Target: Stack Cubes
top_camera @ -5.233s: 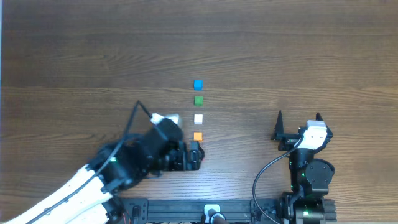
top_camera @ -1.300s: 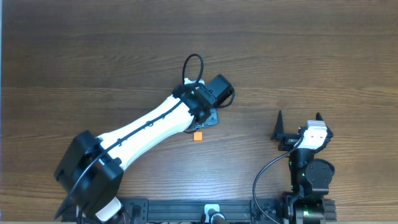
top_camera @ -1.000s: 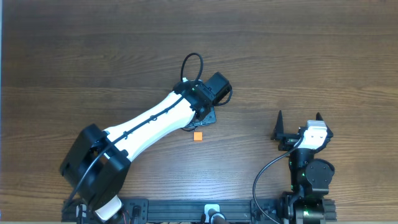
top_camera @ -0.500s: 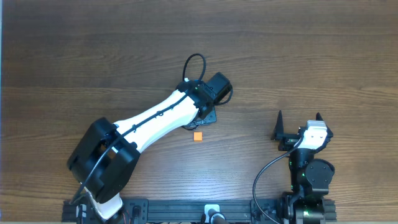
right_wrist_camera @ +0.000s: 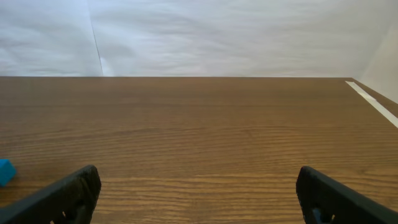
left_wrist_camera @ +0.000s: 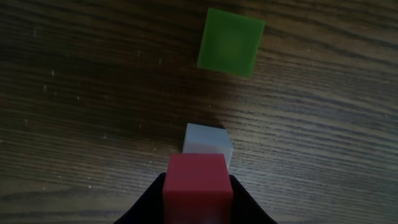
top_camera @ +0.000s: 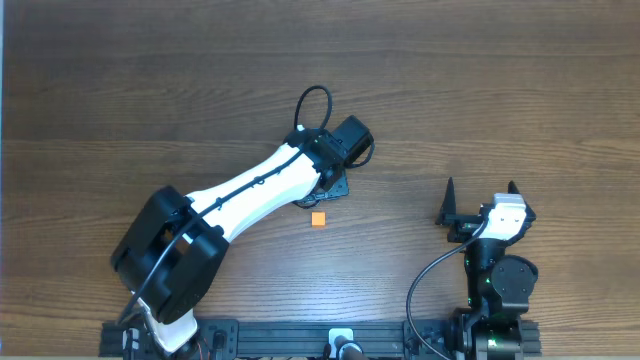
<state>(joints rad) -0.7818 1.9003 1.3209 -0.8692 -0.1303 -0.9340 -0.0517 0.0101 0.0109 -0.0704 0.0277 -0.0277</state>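
Red cube (left_wrist_camera: 198, 177) is pinched firmly in my left gripper (left_wrist_camera: 198, 200) and seems lifted, with the white cube (left_wrist_camera: 208, 142) just under it and the green cube (left_wrist_camera: 231, 42) farther on. The orange cube (top_camera: 318, 219) lies at 6 o'clock from my wrist. I judge this is the carrying step: next I must centre red over white, then lower. My right gripper (top_camera: 480, 196) rests spread open.

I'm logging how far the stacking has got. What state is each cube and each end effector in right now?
left end effector: shut on the red cube.
right end effector: open, empty.
red cube: gripped, over the white cube; contact unclear.
white cube: on the table, ungripped.
green cube: on the table, unstacked.
orange cube: on the table, unstacked.
blue cube: on the table, unstacked.
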